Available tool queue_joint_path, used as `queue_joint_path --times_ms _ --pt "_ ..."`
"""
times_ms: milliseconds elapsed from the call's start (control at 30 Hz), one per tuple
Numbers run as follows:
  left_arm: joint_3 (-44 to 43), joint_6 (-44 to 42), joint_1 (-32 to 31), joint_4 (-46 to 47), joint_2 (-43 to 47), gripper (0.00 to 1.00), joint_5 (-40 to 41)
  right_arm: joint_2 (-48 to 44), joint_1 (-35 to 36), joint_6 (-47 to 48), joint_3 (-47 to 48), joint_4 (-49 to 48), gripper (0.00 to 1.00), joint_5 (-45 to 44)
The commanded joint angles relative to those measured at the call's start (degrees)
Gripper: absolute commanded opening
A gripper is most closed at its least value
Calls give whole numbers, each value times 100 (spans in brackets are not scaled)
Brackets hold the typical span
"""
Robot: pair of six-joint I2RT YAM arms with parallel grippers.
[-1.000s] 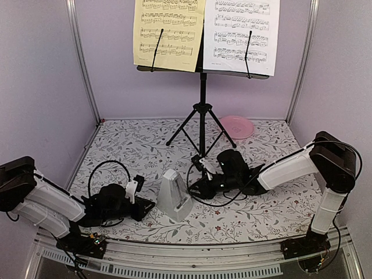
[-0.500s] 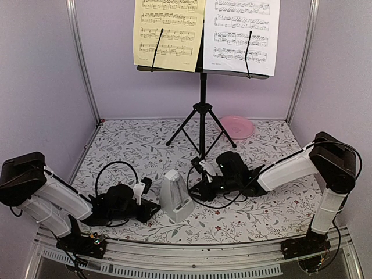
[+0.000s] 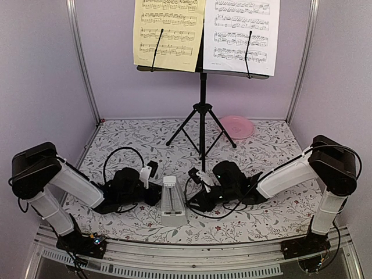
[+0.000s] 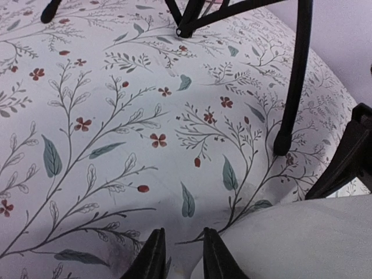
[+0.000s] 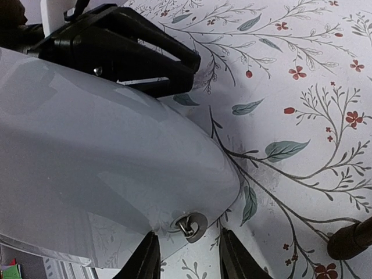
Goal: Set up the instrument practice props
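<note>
- Metronome (image 3: 172,200) position has changed little over the last second, but its facing has. It stood slantwise with a corner toward the near edge, and it now shows one flat face squarely to that edge.
- The left arm has swung in from the near left. Its left gripper (image 4: 183,232) now sits just beside the metronome's left flank, further from the near edge than it was.
- The right gripper (image 5: 187,233) has slid a little toward the near edge with the metronome and is up against its right side.
- Left fingers: a narrow gap with only the flowered cloth (image 3: 133,139) showing between them, so they hold nothing. The pale body lies just outside the right-hand finger.
- Right fingers: parted either side of the metronome's lower edge, where a small metal key sticks out. I cannot tell whether they are pinching it or only bracketing it.
- The metronome stands on the cloth between the two grippers, in front of the music stand (image 3: 202,104) and its tripod feet.
- Its long axis is upright, tapering to the top, with the slotted front toward the arms' bases.
- The yellowish page (image 3: 168,32) and white page (image 3: 247,32) are both on the stand's desk, so I judge squaring the metronome to be the closing touch.
</note>
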State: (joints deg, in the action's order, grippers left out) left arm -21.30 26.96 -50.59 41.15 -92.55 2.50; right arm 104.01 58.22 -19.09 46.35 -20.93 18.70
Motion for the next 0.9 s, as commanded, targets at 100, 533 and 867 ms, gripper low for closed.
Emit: queue_joint_path --times_ms 100,533,867 --pt "-217 -530 491 -139 391 30 -797 -464 67 -235 -363 -265 41 74" --pt "858 0 270 -1558 2532 34 -697 -487 303 -197 -729 -736 42 461" --pt "1171 978 -748 -2910 3360 29 -321 -165 359 -236 -572 -816 40 459"
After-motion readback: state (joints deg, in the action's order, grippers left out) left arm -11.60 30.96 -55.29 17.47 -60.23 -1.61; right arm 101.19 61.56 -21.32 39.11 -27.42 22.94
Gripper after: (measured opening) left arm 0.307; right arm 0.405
